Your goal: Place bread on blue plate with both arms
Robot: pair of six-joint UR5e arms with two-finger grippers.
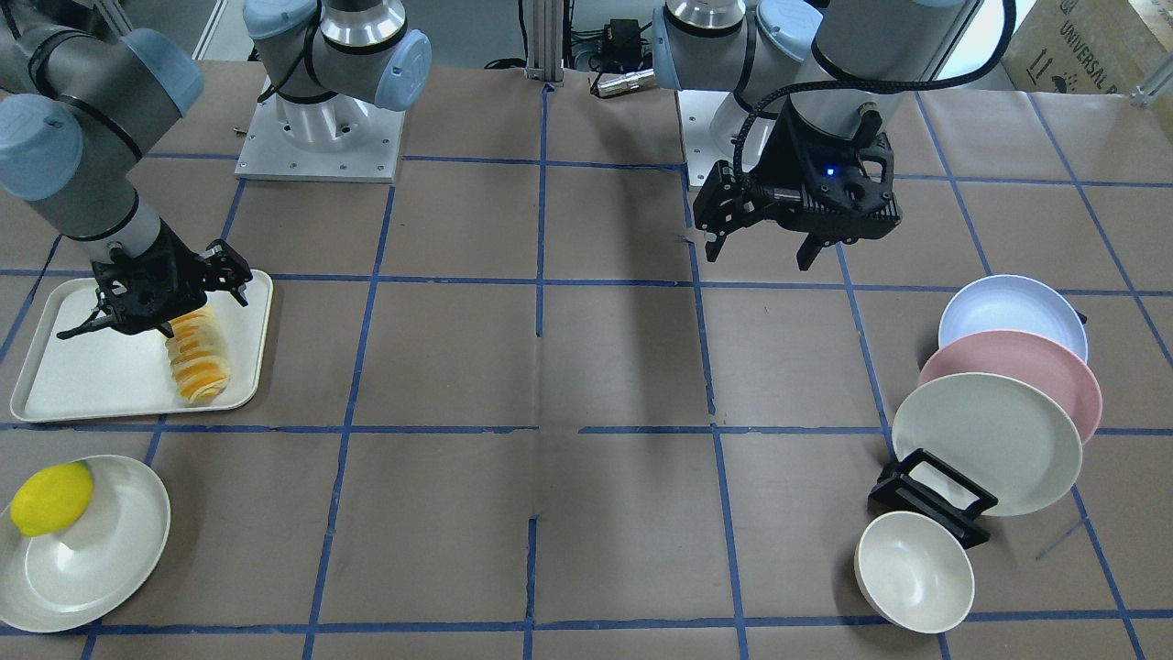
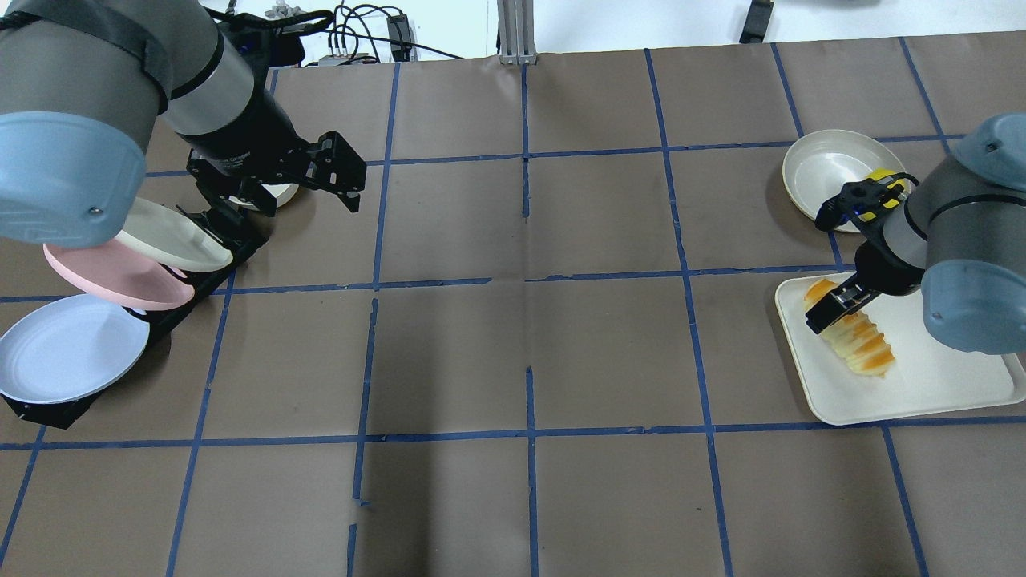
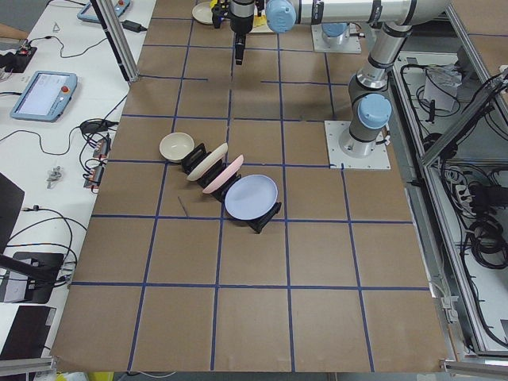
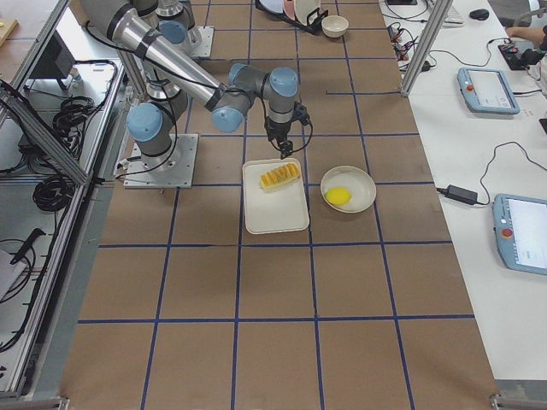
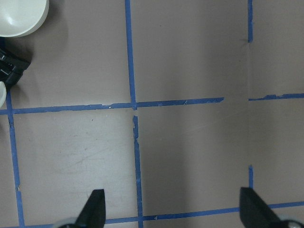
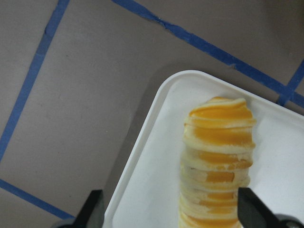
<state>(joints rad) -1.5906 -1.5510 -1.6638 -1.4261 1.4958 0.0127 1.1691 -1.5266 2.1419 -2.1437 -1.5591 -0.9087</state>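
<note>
The bread (image 1: pixel 197 353), a ridged loaf with orange and cream stripes, lies on a white tray (image 1: pixel 92 385). My right gripper (image 1: pixel 156 316) is open and stands over the loaf's far end, one finger on each side. In the right wrist view the bread (image 6: pixel 218 156) runs between the open fingers of my right gripper (image 6: pixel 173 213). The blue plate (image 1: pixel 1008 312) leans in a black rack (image 1: pixel 930 500) at the other end of the table and also shows in the overhead view (image 2: pixel 68 349). My left gripper (image 1: pixel 761 257) is open and empty, above bare table, away from the rack.
A pink plate (image 1: pixel 1026 362) and a cream plate (image 1: pixel 985 440) lean in the same rack in front of the blue one. A cream bowl (image 1: pixel 914 570) lies beside the rack. A yellow lemon (image 1: pixel 50 498) sits on a cream plate (image 1: pixel 101 559) near the tray.
</note>
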